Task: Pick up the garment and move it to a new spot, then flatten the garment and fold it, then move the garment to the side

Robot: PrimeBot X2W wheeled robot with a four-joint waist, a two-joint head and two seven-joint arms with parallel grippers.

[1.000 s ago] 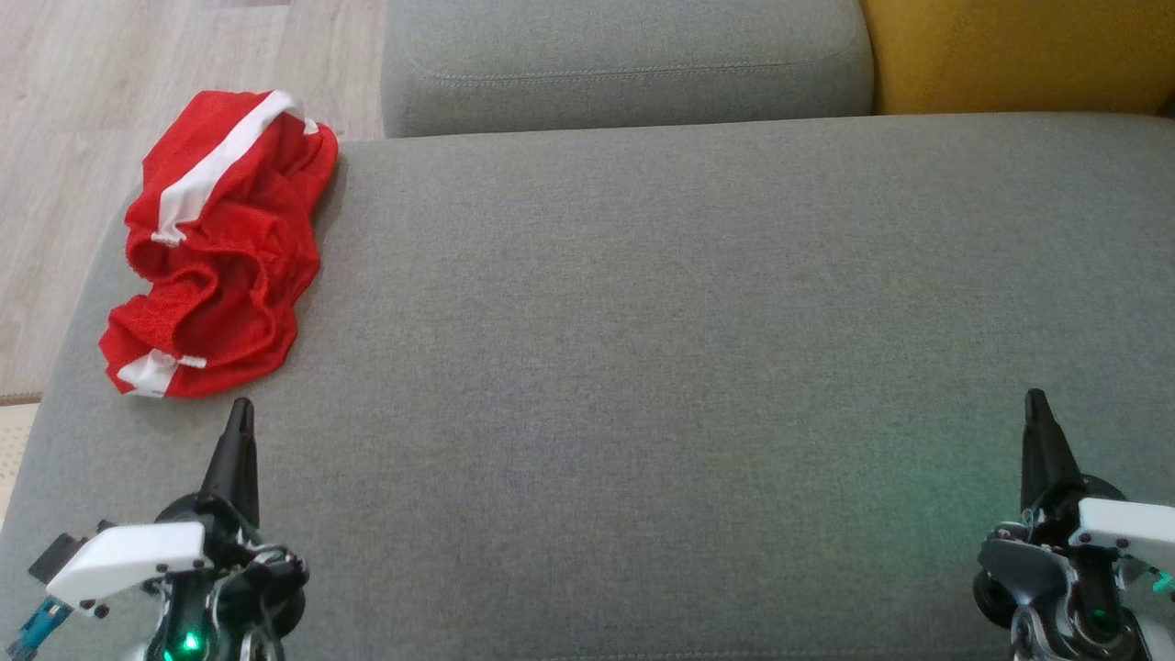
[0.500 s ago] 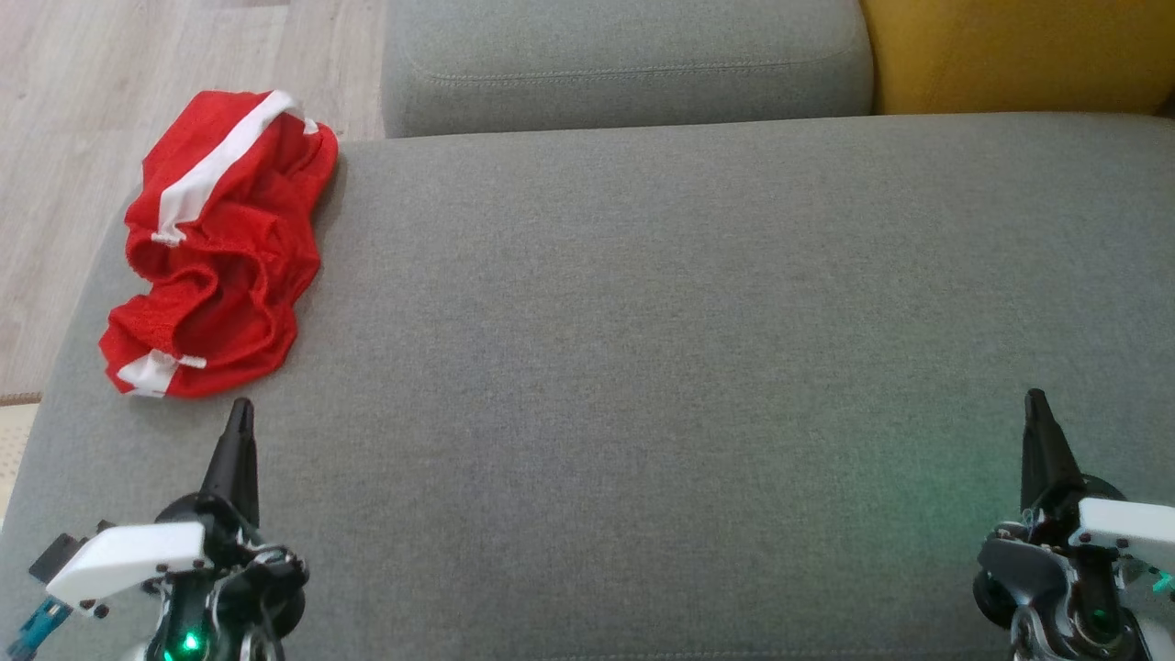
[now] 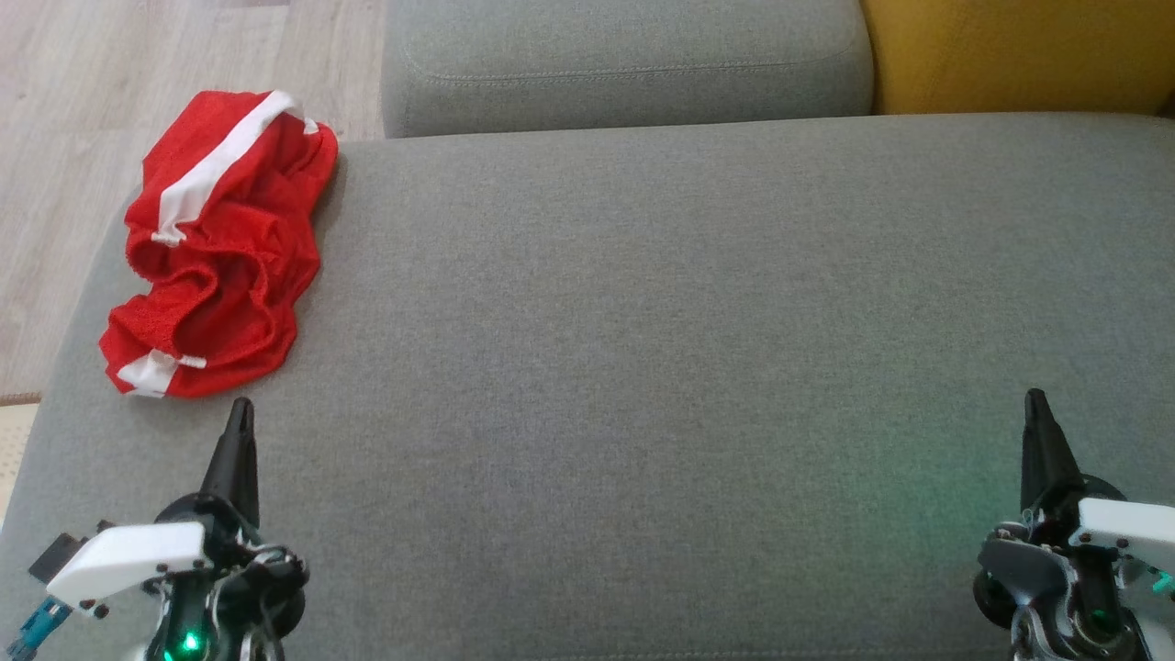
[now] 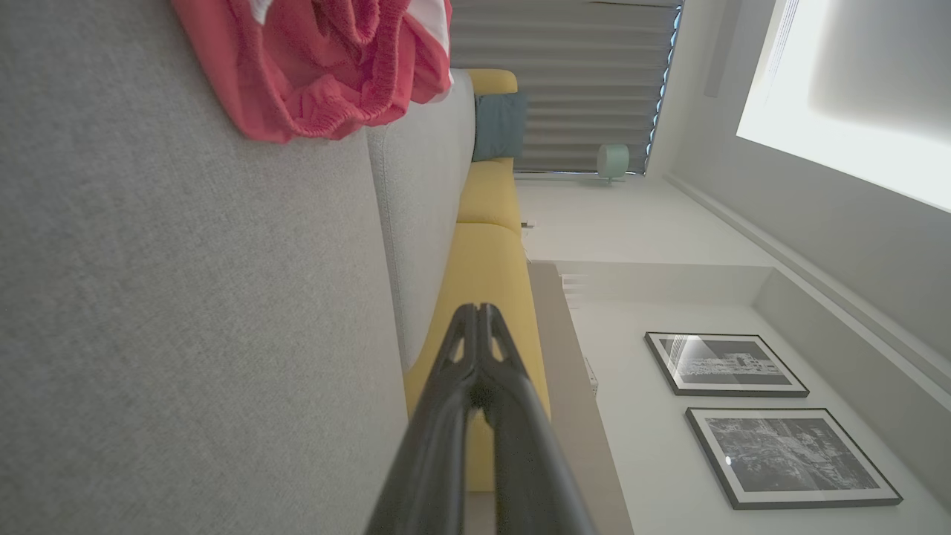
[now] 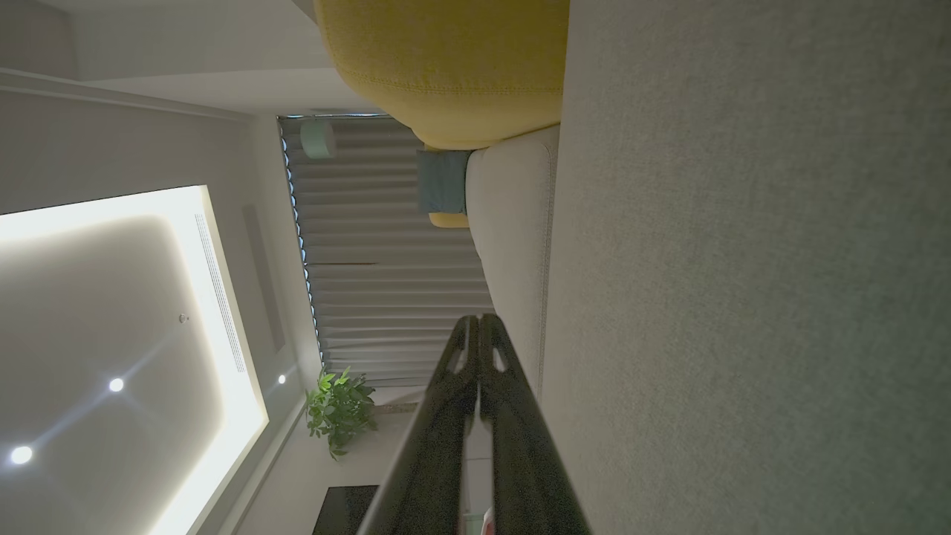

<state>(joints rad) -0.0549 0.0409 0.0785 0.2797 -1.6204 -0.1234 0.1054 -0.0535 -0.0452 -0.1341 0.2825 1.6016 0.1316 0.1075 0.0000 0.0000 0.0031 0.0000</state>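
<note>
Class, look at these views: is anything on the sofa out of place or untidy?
Yes: the red garment lies crumpled in a heap at the far left corner of the grey seat cushion. Nothing else stands out.

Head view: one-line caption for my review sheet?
Crumpled red garment at the far-left corner of the grey sofa seat; left pincer and right pincer shut and empty, nearer the camera.

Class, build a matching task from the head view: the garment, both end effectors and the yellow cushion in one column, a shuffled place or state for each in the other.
1. garment
2. left end effector
3. right end effector
4. yellow cushion

A. far right, beyond the seat
B. shut, lower right
C. crumpled at the seat's left edge
D. shut, tip just short of the garment

Pairs: 1-C, 2-D, 3-B, 4-A
</note>
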